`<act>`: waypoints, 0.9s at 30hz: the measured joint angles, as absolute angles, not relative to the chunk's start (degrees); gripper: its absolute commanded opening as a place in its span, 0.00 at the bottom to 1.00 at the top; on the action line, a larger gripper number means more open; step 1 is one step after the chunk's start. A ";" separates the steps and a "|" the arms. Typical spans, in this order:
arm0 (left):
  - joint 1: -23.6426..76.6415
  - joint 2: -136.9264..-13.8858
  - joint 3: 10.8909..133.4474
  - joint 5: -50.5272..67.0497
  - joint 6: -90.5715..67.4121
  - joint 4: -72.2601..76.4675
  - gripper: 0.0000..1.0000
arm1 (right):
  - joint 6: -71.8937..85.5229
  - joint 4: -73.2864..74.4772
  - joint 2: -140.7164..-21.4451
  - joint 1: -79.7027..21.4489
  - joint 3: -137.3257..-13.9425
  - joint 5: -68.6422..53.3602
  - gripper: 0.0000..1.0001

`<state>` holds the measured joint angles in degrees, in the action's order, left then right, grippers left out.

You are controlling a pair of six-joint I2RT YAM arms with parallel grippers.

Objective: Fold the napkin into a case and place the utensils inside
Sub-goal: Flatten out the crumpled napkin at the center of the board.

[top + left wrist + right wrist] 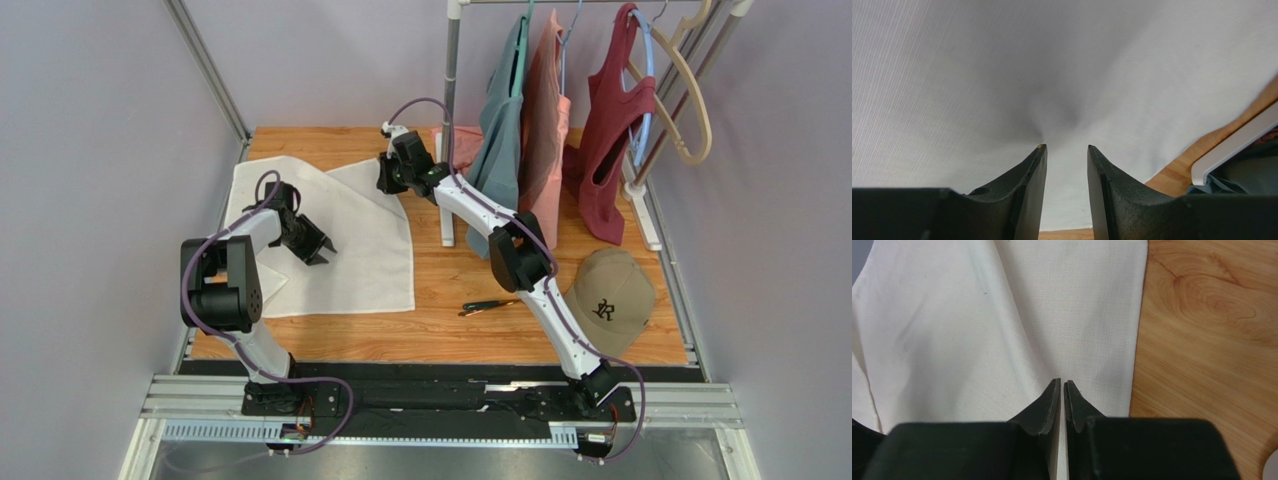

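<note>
Top external view shows a white napkin [360, 250] spread over the left half of the wooden bench [450, 335], reaching from near the front edge almost to the far edge, its far part rumpled. The left fingers [318, 250] hang low over the middle of the cloth, nearer its left side. In the left wrist view they stand apart, released. Plain cloth shows through the gap and there is a soft dimple in the weave just ahead of their tips; whether the tips touch the cloth I cannot tell.

The right arm stretches across the bench to the napkin's far right corner, where the right fingers [384, 184] sit at the cloth's edge. In the right wrist view they are clenched almost together, with only a hairline slit between them. A raised ridge of cloth runs straight into their tips, so they look to be pinching the napkin just beside its right edge, with bare wood to the right of it.

The utensils [490, 305] lie on bare wood near the front edge, about midway along it, to the right of the napkin's near right corner and apart from it, with neither arm touching them. A tan cap [612, 298] rests near the front right corner. A rack [452, 120] with hanging clothes [520, 120] stands at the far right of the bench
</note>
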<state>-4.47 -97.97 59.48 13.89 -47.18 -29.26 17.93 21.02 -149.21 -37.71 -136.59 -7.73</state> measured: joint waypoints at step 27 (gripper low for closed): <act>-6.79 -81.12 46.44 9.41 -52.42 -42.44 0.44 | 24.53 33.71 -153.69 -38.09 -140.09 -4.80 0.01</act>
